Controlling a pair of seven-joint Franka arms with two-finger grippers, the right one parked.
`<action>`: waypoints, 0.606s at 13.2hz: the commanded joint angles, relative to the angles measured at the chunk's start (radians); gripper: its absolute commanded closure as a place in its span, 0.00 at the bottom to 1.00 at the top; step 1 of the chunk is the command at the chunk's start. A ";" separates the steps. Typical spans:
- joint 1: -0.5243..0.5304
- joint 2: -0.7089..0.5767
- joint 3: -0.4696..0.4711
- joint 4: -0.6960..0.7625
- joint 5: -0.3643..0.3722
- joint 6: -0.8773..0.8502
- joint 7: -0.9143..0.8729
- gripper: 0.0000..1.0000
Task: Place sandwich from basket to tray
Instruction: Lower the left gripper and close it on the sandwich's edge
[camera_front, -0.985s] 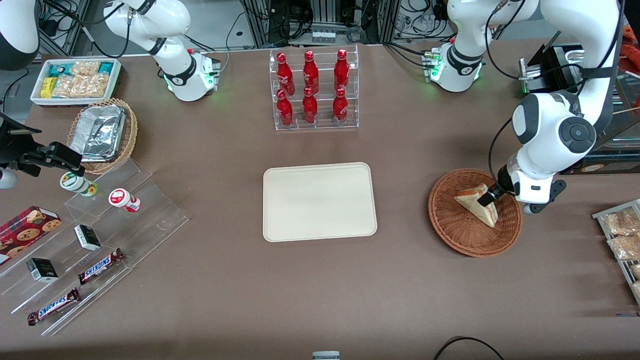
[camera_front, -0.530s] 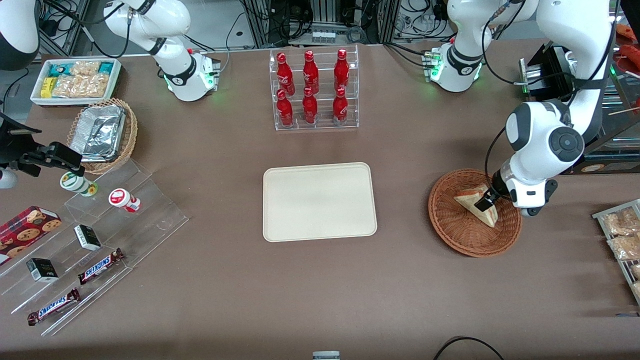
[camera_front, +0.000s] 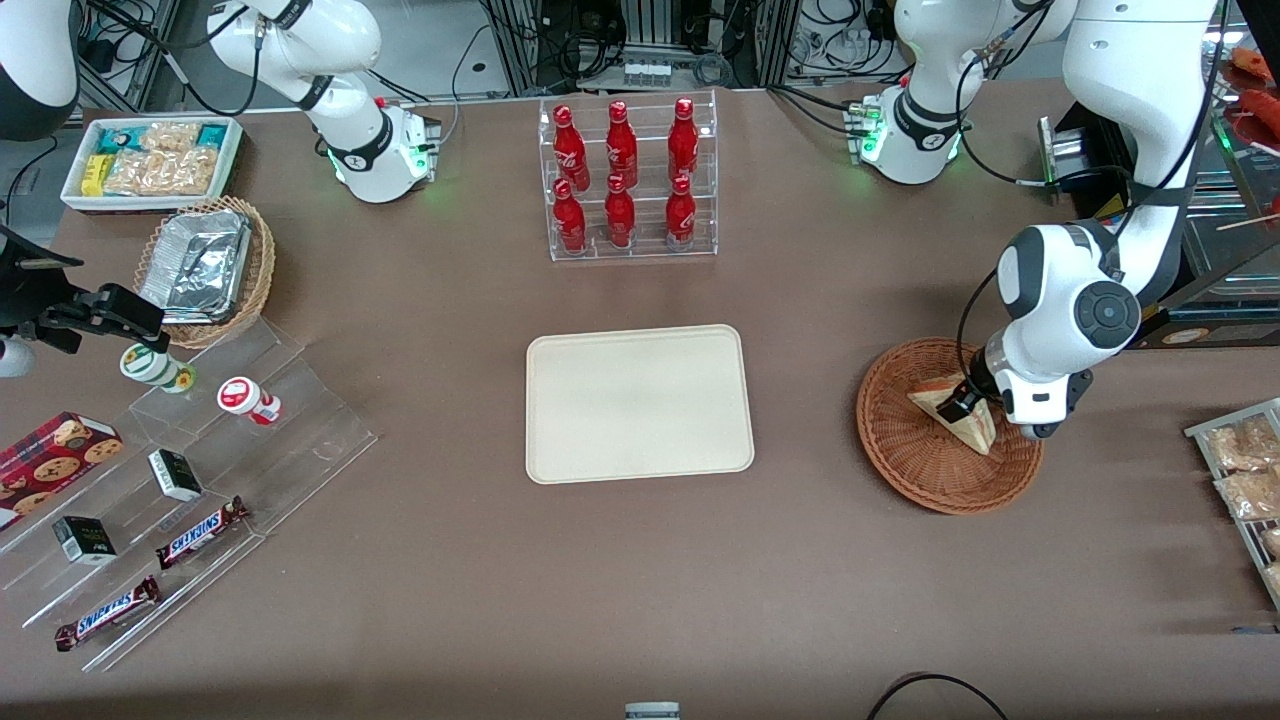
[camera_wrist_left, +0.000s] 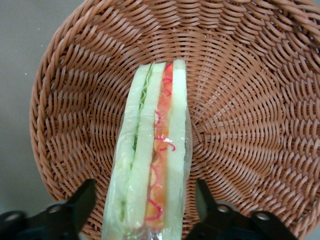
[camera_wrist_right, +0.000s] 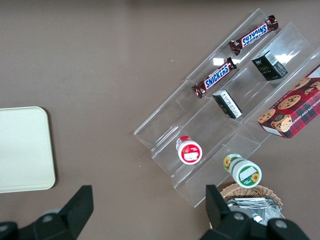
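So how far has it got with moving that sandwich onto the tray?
Early days. The working arm's pincer is down in the basket, its open fingers straddling the sandwich with a gap on each side, so nothing is gripped yet. The sandwich sits in the basket, standing on edge. Left to do: close on it, lift it, carry it to the tray, which holds nothing, and set it down.

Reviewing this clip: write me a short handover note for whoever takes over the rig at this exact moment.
Gripper: open, down in the basket, one finger on each side of the sandwich, not yet closed on it.
Sandwich: standing on edge in the basket, toward the working arm's end of the table.
Tray: mid-table, nothing on it.
Done: approach and straddle.
Left: close on the sandwich, lift, carry it to the tray, release.
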 joint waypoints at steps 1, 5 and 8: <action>-0.003 0.007 -0.002 -0.006 -0.013 0.015 -0.018 0.80; -0.003 -0.031 -0.002 0.009 -0.012 -0.080 -0.004 1.00; -0.017 -0.061 -0.007 0.111 -0.001 -0.251 0.006 1.00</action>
